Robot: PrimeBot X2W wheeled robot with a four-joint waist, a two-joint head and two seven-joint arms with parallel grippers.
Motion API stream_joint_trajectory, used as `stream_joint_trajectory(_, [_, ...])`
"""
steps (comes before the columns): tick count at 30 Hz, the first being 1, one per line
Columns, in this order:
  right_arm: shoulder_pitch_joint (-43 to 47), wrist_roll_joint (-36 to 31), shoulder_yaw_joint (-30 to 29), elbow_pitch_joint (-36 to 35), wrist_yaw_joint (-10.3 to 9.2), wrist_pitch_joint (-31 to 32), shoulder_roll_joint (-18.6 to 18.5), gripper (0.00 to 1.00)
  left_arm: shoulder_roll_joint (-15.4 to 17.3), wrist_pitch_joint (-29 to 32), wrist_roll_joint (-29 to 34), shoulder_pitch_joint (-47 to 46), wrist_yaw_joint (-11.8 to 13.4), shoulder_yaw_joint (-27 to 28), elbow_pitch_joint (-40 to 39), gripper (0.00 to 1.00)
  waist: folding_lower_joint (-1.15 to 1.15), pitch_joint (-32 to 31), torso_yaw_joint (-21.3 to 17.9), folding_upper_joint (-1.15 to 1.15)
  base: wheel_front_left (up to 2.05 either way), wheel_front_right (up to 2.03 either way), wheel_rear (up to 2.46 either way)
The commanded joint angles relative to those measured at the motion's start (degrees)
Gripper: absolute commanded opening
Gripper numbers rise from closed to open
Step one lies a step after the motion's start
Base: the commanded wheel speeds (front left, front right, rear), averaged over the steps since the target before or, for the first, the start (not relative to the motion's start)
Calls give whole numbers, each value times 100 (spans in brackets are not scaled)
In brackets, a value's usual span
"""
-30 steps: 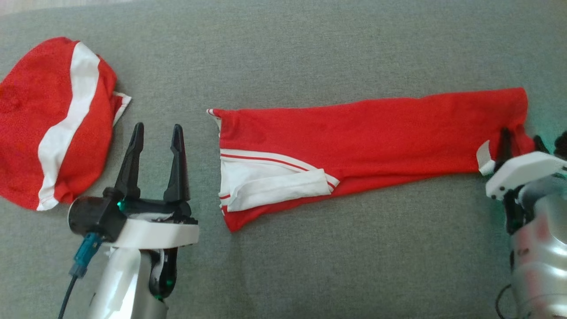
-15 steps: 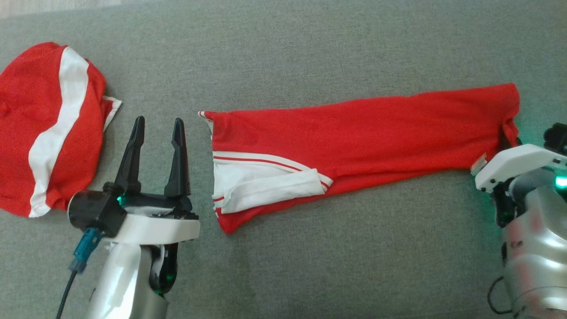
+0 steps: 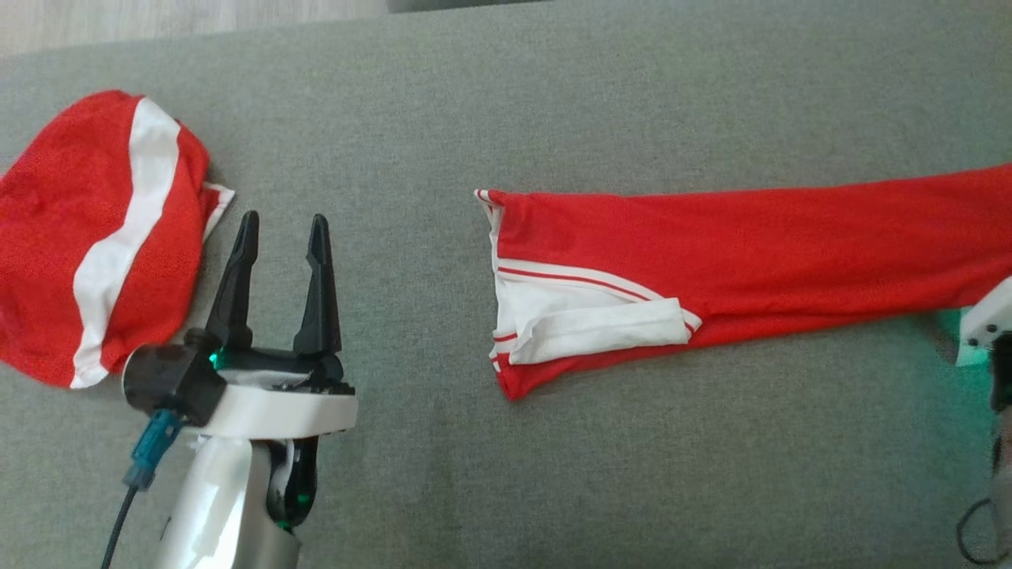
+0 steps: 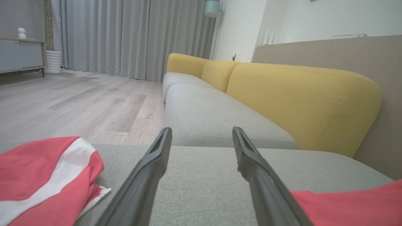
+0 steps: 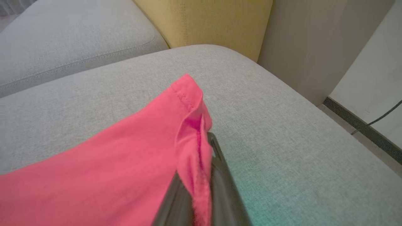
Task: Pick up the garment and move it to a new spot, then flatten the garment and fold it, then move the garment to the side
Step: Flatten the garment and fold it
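The garment [image 3: 751, 253] is a long red piece with white trim at its left end, stretched flat across the grey cushion and running off the head view's right edge. In the right wrist view its red hem corner [image 5: 188, 103] is pinched between the dark fingers [image 5: 221, 175] of my right gripper [image 5: 204, 141], which is shut on it. My right arm's white wrist housing [image 3: 988, 324] sits at the head view's right edge. My left gripper [image 3: 281, 225] stands open and holds nothing, well left of the garment's trimmed end; the left wrist view shows it [image 4: 201, 130] above bare cushion.
A second red cloth with a white stripe [image 3: 103, 237] lies bunched at the far left, close to my left gripper. The grey cushion [image 3: 553, 474] ends near a wall and cable [image 5: 370, 125] on the right. Yellow backrests [image 4: 298, 100] and wooden floor [image 4: 78, 103] lie beyond.
My right gripper has shut on the garment's right end and dragged the whole garment to the right, out past the view's edge. The head view has shifted a little. The left gripper has stayed put.
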Motion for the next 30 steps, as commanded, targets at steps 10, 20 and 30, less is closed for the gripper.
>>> stream_joint_trajectory(10, [-329, -101, 765, -185, -5, -340, 678, 0, 59, -29, -93, 237, 9, 201, -150, 100, 0, -765, -21, 0, 0, 0, 0])
stream_joint_trajectory(20, [-195, 590, 2198, -465, -5, -283, 1137, 0, 30, -29, -173, 601, 9, 235, -141, 100, 0, -1407, 157, 0, 0, 0, 0])
stream_joint_trajectory(30, [524, 3039, 5137, -1461, -5, 84, 1150, 0, 18, -29, -183, 696, 9, 228, -151, 100, 0, -1483, 654, 0, 0, 0, 0])
